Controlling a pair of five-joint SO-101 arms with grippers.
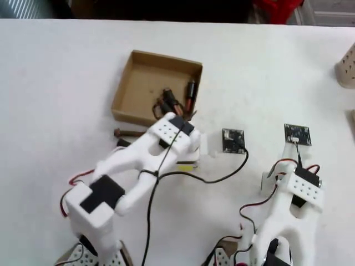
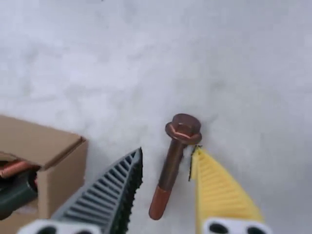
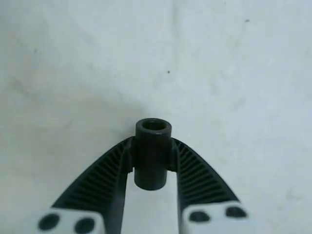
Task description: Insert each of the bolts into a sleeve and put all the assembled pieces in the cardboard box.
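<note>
A copper bolt point(image 2: 175, 161) lies flat on the white table, hex head pointing away from my left gripper point(image 2: 168, 150). That gripper is open and straddles the bolt. Its yellow finger point(image 2: 217, 187) touches the shank just under the head, and the black finger point(image 2: 114, 192) stands a little apart. My right gripper point(image 3: 152, 142) is shut on a black sleeve point(image 3: 152, 153), whose open bore faces the camera. The cardboard box point(image 1: 133, 83) sits at the back left with assembled pieces point(image 1: 169, 101) inside. The left arm point(image 1: 161, 144) is just in front of the box, and the right arm point(image 1: 299, 191) is at the front right.
Another bolt point(image 1: 126, 133) lies along the box's front wall, with a dark piece point(image 1: 123, 143) just in front of it. The box corner point(image 2: 46, 158) is close beside the black finger. A pale perforated object point(image 1: 346, 69) stands at the right edge. Cables point(image 1: 222, 177) trail between the arms.
</note>
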